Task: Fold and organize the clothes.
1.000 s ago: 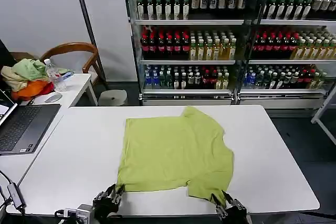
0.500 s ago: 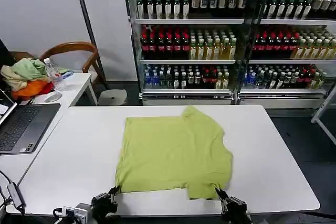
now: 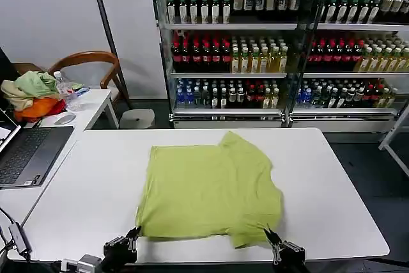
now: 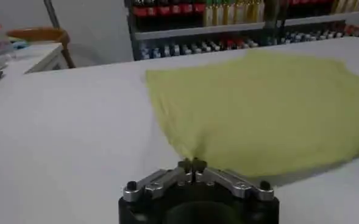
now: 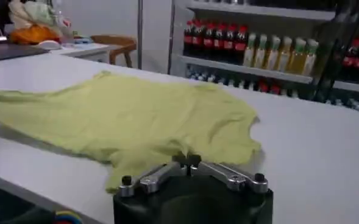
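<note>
Dragged nearer, T-shirt (image 3: 211, 193) is pinched at its near corners by left claw (image 3: 133, 233) and right claw (image 3: 270, 235).

Open table all round the shirt, clutter only far left.
T-shirt (image 3: 211, 193) covers centre of white table (image 3: 339, 202); bare tabletop at 3, 9 and 12 o'clock of it. Laptop (image 3: 25, 155) at 9 o'clock on side desk; bottle (image 3: 66, 92) and garment heap (image 3: 32, 94) at 10 o'clock.
</note>
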`<action>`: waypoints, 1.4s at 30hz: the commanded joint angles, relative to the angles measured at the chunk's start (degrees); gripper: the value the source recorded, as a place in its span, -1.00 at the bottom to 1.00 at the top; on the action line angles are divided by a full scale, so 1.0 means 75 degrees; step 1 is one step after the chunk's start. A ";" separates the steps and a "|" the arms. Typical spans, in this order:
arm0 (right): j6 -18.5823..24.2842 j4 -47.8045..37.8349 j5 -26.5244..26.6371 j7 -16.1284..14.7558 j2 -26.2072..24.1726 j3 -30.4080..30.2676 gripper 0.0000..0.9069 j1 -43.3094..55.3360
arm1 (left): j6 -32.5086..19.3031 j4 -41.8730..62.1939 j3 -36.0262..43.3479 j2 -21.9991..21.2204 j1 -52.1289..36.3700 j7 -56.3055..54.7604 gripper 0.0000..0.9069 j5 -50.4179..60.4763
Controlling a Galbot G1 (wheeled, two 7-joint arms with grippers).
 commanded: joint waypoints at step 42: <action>-0.0530 -0.3401 0.0225 -0.0097 0.0473 -0.1745 -1.00 0.5331 | -0.0388 0.2770 0.0679 0.0344 -0.3710 0.1046 -0.91 -0.1300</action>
